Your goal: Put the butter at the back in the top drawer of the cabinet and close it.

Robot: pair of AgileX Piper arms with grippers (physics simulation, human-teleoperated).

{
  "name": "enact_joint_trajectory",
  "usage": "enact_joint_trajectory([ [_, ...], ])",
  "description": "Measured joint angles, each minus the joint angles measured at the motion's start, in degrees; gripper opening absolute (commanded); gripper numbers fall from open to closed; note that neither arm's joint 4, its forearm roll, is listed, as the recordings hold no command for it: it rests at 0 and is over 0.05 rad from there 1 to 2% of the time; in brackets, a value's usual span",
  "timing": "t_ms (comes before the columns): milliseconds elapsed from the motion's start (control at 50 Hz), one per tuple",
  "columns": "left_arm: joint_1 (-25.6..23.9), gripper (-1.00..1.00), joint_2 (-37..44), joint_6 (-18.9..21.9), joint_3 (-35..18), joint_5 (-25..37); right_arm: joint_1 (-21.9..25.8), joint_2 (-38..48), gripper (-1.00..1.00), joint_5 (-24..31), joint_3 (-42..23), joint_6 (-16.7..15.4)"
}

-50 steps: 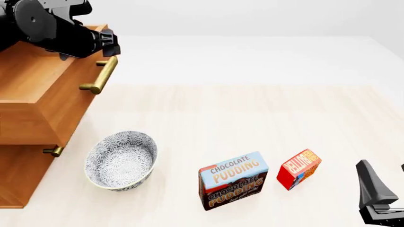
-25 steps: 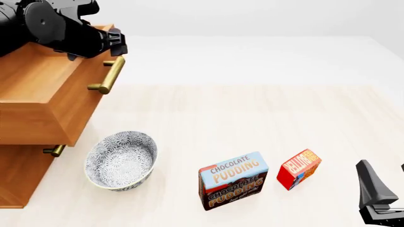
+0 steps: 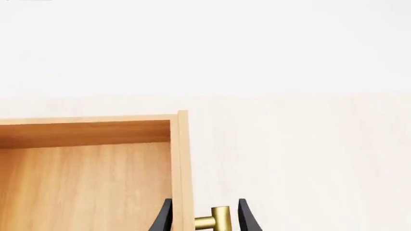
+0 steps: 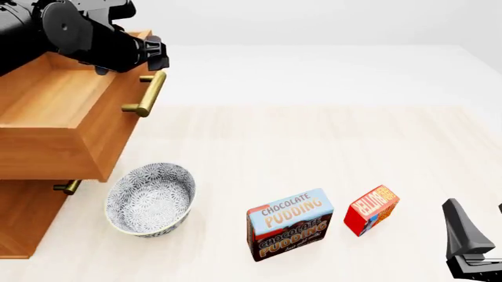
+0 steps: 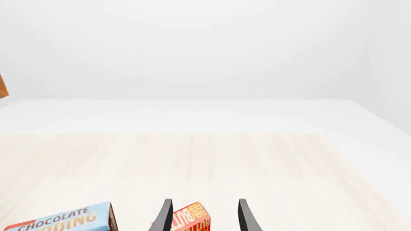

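Sliding further out of the cabinet (image 4: 20,223) than a second ago: the top drawer (image 4: 55,111), brass handle (image 4: 146,94) now nearer the table's middle. Hooking the drawer's front panel from inside with one of its open fingers (image 3: 243,215), drawing it outward: the left gripper (image 3: 204,219). Exposing an empty wooden interior, nearly wide enough for loading. Waiting apart and empty beside the butter (image 4: 371,209): the right gripper (image 5: 204,219). Standing just left of the butter: the Chocolate Pudding box (image 4: 288,224), then the patterned bowl (image 4: 149,198).
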Motion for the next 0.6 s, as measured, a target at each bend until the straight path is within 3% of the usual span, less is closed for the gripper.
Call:
enact_joint_trajectory([
  [600,-1.6,1.0,0.8,1.4,-1.2,1.0,0.0,0.0,1.0,0.0,0.0,0.0],
])
